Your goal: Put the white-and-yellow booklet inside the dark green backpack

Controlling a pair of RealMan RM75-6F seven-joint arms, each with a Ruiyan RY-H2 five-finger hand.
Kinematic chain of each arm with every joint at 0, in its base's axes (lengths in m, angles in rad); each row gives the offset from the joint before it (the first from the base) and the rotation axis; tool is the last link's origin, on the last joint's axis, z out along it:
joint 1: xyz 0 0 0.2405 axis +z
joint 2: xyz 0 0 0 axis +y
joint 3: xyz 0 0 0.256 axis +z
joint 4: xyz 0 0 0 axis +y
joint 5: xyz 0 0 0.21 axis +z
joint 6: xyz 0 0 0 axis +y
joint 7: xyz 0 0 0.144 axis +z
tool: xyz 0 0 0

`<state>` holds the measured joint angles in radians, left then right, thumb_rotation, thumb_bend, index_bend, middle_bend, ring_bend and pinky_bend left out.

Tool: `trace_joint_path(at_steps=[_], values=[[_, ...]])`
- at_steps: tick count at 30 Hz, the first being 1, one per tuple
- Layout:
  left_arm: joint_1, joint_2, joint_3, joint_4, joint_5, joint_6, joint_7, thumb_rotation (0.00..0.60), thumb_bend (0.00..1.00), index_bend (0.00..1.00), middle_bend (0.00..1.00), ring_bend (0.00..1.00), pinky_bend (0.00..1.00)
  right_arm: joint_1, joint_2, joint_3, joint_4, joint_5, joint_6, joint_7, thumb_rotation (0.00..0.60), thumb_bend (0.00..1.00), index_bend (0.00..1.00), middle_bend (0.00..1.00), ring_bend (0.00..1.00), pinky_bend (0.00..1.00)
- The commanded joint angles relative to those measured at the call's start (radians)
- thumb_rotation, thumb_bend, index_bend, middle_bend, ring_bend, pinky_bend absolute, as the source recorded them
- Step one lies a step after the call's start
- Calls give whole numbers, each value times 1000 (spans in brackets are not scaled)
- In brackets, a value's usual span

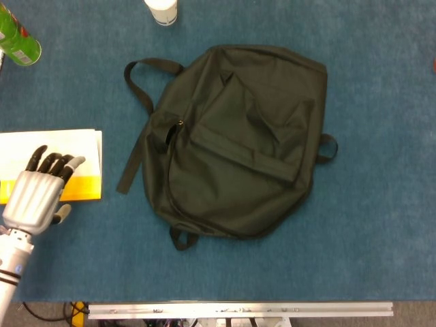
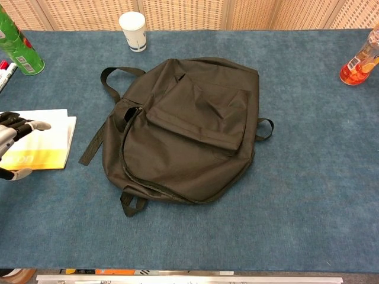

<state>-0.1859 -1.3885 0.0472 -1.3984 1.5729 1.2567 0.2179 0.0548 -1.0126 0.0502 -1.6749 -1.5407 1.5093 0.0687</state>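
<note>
- Table (image 1: 381,259): blue cloth surface under everything you are working with.
- Dark green backpack (image 1: 238,143): lies flat, well off to the right of your left hand. Its flap is down and its main zipper looks open along the side facing the hand; a gap shows by the zipper pull. A strap (image 1: 133,160) trails between it and the booklet.
- White-and-yellow booklet (image 1: 82,153): flat on the table, directly under and ahead of your left hand, apart from the backpack.
- Left hand (image 1: 37,191): empty, fingers (image 1: 58,163) spread and reaching over the booklet's yellow band; whether they touch the cover is unclear.
- Right hand: not visible in either view.
- Step in hand, by my reading: the reach for the booklet; nothing is grasped yet.
- Next move calls for getting fingers under an edge, since the booklet lies flat, and you will likely need the backpack opened wider before insertion.
</note>
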Motion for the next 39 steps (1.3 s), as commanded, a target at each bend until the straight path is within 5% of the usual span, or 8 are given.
trace_joint_path(at_steps=[1,39], values=[[-10,-25,-6,23,-16,-16,10,600,168,164,219,175,99,-3,2,-1,2,2,2,2,600,156,413,439,345,499],[-57,-97,-19,101,-127,-104,44,600,168,155,215,175,99,-24,8,-1,26,23,10,34,600,156,413,439,345,499]])
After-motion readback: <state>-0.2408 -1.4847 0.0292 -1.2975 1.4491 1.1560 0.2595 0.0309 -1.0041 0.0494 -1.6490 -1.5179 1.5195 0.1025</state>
